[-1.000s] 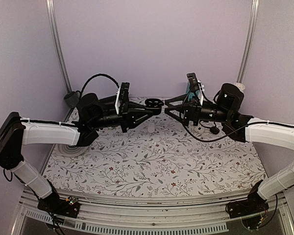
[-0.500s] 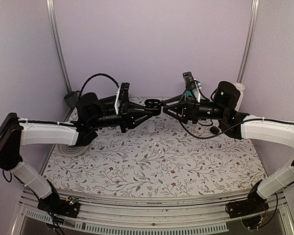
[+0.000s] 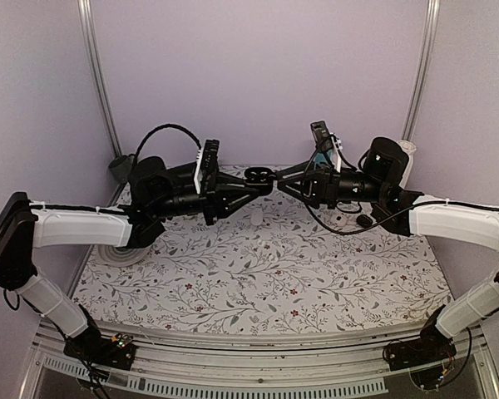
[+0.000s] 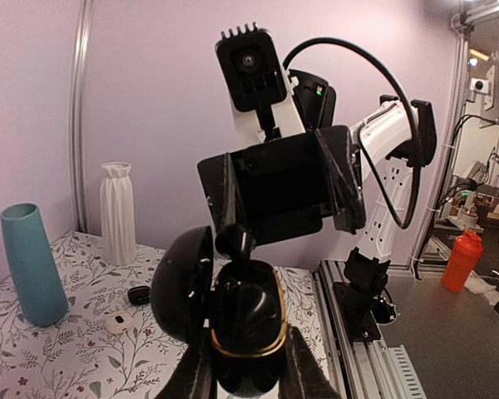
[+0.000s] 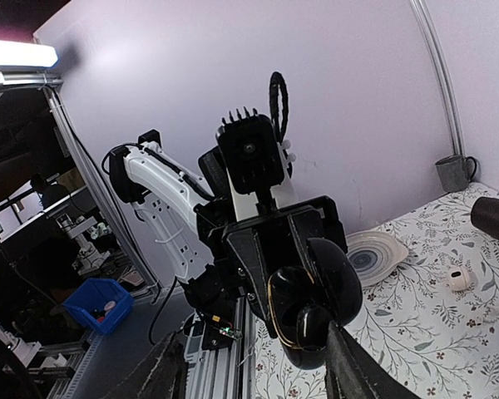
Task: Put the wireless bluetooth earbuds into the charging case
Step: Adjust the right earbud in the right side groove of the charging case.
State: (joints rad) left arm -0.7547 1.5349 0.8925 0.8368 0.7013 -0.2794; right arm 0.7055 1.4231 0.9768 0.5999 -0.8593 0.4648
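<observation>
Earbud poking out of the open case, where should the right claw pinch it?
Pinch the exposed rounded end of the earbud, coming straight at the open mouth of the charging case: only that end stands proud, and the lid blocks one side.

The floral table [image 3: 258, 274] bears a teal vase [image 4: 32, 264], white vase [image 4: 118, 212] and, seemingly, a plate [image 5: 374, 256].

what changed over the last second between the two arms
The right pincer barely moved, staying right beside the open charging case, and its jaws look narrower, with nothing gripped. The left pincer stayed shut on the case, holding it in the air at the same spot, lid open, an earbud standing in it.
</observation>
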